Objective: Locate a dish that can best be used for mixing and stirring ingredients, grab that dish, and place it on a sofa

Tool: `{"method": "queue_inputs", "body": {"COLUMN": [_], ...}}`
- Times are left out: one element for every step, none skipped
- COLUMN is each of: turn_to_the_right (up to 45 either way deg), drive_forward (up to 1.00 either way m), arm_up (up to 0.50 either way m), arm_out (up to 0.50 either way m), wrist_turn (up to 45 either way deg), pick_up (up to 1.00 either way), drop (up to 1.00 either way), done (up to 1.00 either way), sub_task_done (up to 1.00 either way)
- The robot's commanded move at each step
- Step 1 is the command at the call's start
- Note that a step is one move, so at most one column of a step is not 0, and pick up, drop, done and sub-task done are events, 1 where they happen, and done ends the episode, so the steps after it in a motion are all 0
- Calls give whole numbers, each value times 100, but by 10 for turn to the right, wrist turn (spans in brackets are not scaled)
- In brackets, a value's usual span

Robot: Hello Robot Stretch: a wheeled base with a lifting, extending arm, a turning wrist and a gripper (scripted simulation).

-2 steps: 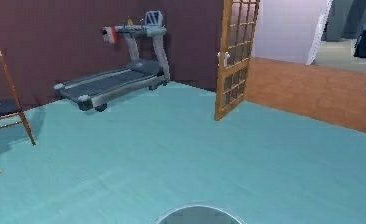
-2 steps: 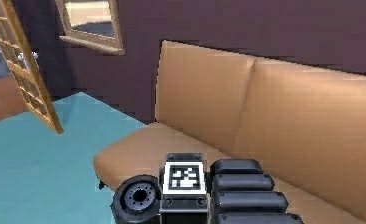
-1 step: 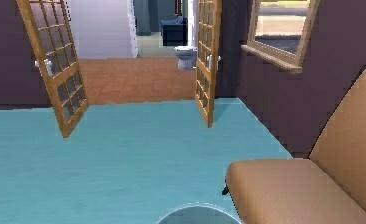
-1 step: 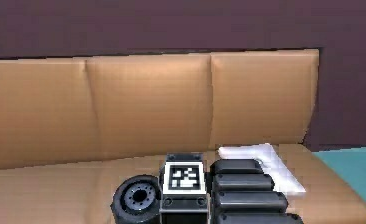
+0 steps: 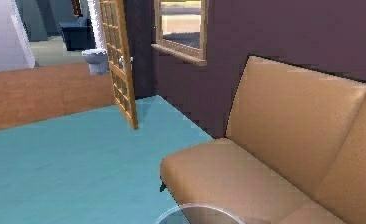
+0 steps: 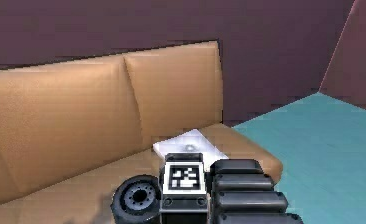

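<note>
Nearest me, the tool (image 6: 134,199) sits low over the seat of the tan sofa (image 6: 81,110); I cannot tell whether it grasps anything. A pale flat thing (image 6: 191,143) lies on the cushion just beyond it. In the forward view, a faint glassy round rim (image 5: 204,215), bowl-like and see-through, shows by the sofa's front edge. Farther off stands a wooden door (image 5: 119,60).

Black arm (image 6: 246,190): stacked ribbed square segments, slightly glossy. White square marker (image 6: 184,178) with black marks, dark frame. Hand (image 6: 138,197): dark round body, grey ring.
</note>
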Motion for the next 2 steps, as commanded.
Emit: {"method": "queue_inputs", "body": {"turn_to_the_right": [0,0], "drive_forward": [0,0], "arm_up": [0,0], "arm_out": [48,0], "wrist_turn": [0,390], "pick_up": [0,0], "drop": [0,0], "done": [0,0], "sub_task_done": [0,0]}}
